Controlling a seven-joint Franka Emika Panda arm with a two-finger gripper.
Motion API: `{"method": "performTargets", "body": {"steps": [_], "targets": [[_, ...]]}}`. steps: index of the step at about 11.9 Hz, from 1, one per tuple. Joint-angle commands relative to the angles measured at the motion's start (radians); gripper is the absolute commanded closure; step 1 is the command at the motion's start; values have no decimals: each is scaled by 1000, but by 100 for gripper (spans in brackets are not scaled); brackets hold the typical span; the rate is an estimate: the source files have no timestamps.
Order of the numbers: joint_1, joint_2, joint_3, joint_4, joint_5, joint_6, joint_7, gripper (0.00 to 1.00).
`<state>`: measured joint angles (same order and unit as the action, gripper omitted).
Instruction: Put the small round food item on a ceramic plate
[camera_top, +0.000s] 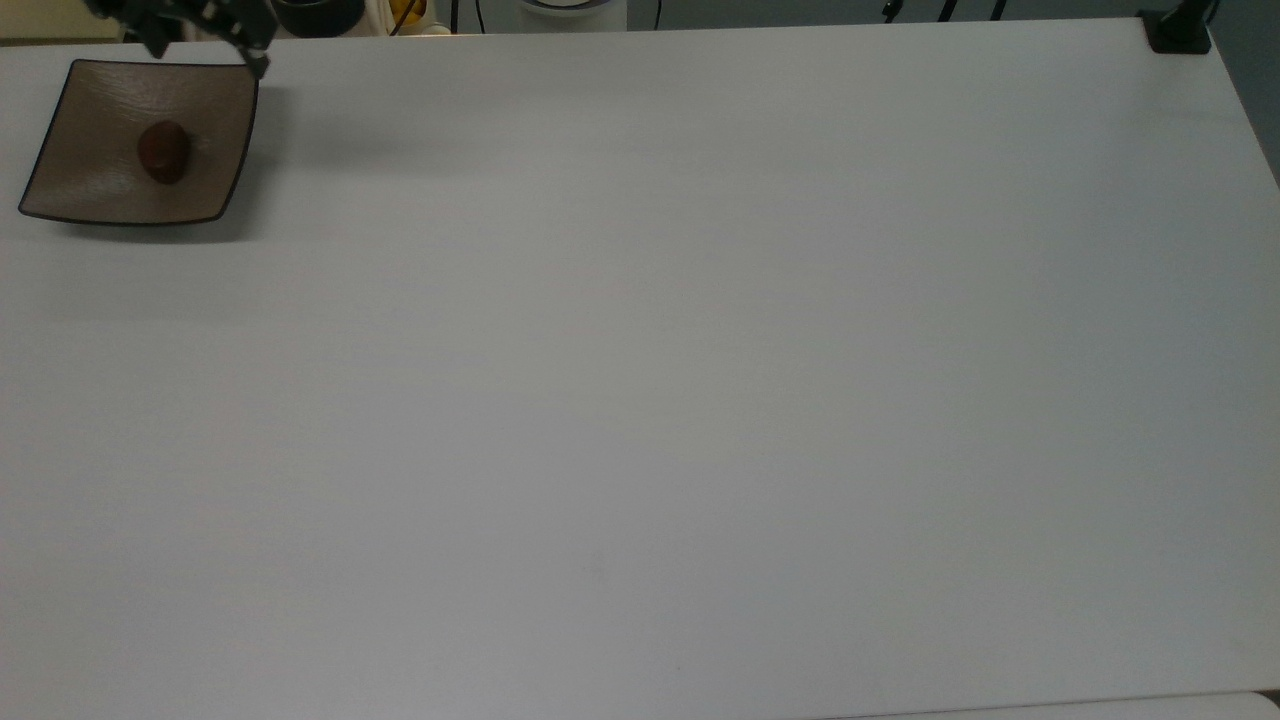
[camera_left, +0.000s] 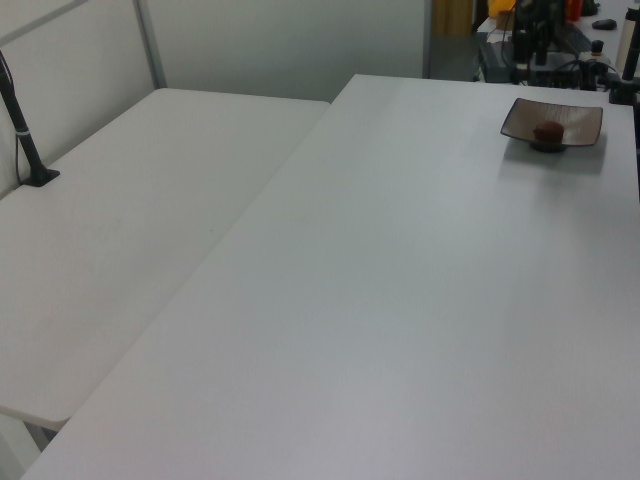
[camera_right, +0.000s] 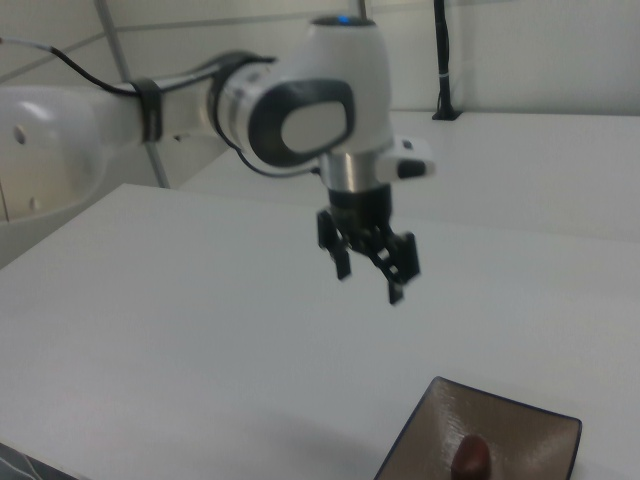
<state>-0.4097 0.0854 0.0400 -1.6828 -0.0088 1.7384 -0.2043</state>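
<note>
Small round food item (camera_top: 164, 152) sits near the middle of the ceramic plate (camera_top: 80, 190), at a far corner of the white bench (camera_top: 640, 400). Above it, clear of the plate, the hand (camera_right: 368, 274) hangs with fingers spread and nothing between them.

Open white table (camera_top: 700, 400); only the ceramic plate (camera_top: 90, 110) interrupts it.

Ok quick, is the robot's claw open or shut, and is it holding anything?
Gripper: open and holding nothing, raised above the table. The small round food item lies on the ceramic plate.
</note>
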Motion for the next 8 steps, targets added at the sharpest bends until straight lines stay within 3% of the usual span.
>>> {"method": "performTargets", "body": {"steps": [1, 3, 5, 8], "targets": [[168, -56, 0, 22, 42, -45, 155, 0], [273, -82, 0, 9, 30, -43, 201, 0], [380, -96, -17, -85, -34, 2, 175, 0], [425, -145, -43, -189, -39, 145, 189, 0]]}}
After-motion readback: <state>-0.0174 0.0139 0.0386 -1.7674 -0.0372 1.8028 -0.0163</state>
